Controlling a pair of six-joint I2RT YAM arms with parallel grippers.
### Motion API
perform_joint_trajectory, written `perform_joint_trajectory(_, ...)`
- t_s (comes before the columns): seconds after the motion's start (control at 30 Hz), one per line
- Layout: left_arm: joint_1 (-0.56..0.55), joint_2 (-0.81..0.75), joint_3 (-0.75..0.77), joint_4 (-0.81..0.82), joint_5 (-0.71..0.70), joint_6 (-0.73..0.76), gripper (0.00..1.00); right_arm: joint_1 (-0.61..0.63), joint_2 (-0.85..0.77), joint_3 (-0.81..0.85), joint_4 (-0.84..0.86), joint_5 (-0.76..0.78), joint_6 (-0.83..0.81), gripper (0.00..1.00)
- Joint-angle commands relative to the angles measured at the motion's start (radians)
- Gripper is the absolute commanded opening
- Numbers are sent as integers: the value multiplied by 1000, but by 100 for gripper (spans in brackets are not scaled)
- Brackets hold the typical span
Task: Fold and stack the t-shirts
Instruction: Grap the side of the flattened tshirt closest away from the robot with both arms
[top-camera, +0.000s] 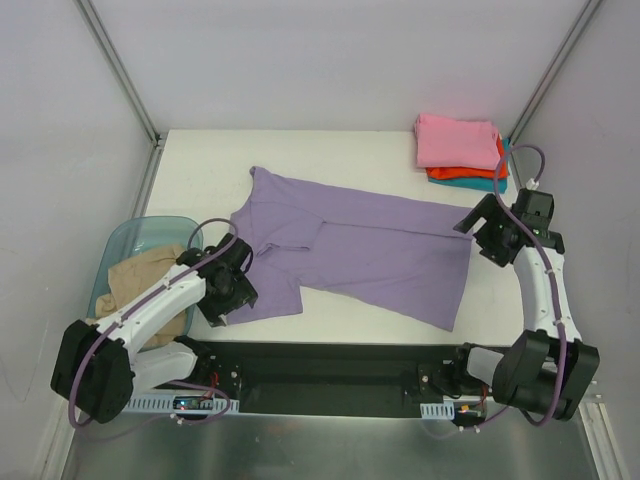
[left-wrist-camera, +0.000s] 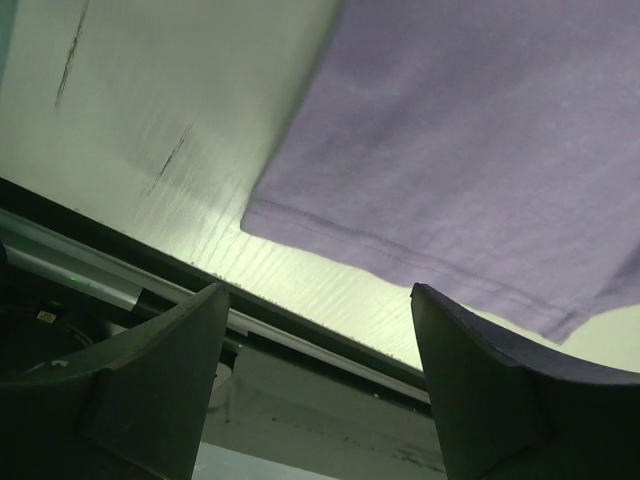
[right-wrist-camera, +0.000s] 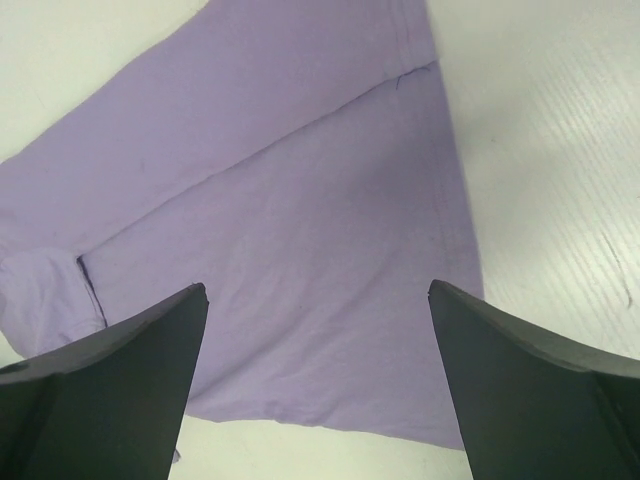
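Observation:
The lavender t-shirt (top-camera: 350, 245) lies spread and partly folded across the middle of the white table (top-camera: 200, 170). My left gripper (top-camera: 225, 305) is open and empty over the shirt's near-left corner; in the left wrist view (left-wrist-camera: 318, 300) the shirt's hem (left-wrist-camera: 480, 150) lies beyond the fingers. My right gripper (top-camera: 468, 224) is open and empty at the shirt's right edge; in the right wrist view (right-wrist-camera: 318, 295) it hangs above the cloth (right-wrist-camera: 280, 200). The pink t-shirt (top-camera: 458, 140) lies folded on the orange-red (top-camera: 470, 172) and teal (top-camera: 485, 184) ones at the back right. The tan t-shirt (top-camera: 135, 280) lies in the bin.
A translucent pale-blue bin (top-camera: 150, 232) stands at the table's left edge beside my left arm. A dark rail (top-camera: 330, 365) with the arm bases runs along the near edge. Grey walls with metal posts close off the back and sides.

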Motion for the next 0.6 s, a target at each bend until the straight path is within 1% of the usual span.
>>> perform_joint_trajectory(0.0,-7,86,-17,42,-51,-33,72,-1,-76,-11,-22,70,-34,97)
perform_joint_trajectory(0.2,-6,193,-46,78,-45,-42,60,-1,-119,-31,-54,89,-34,97)
perform_joint_trajectory(0.23,-6,203,-45,82,-35,-39,58,-1,-130,-34,-79,99,-32,97)
perform_joint_trajectory(0.3,-6,219,-46,104,-21,-39,50,-1,-148,-41,-100,103,-34,97)
perform_joint_trajectory(0.37,-4,220,-66,130,-12,-37,49,-1,-186,-72,-129,98,-32,97)
perform_joint_trajectory(0.43,-6,226,-77,154,-15,-34,42,-1,-222,-93,-165,86,-31,97)
perform_joint_trajectory(0.5,-6,236,-80,171,-13,-30,38,-1,-272,-124,-200,77,-31,97)
perform_joint_trajectory(0.53,-6,241,-82,179,-13,-28,32,-1,-288,-133,-232,55,-31,97)
perform_joint_trajectory(0.57,-6,252,-80,183,-10,-25,28,3,-321,-155,-251,37,-34,97)
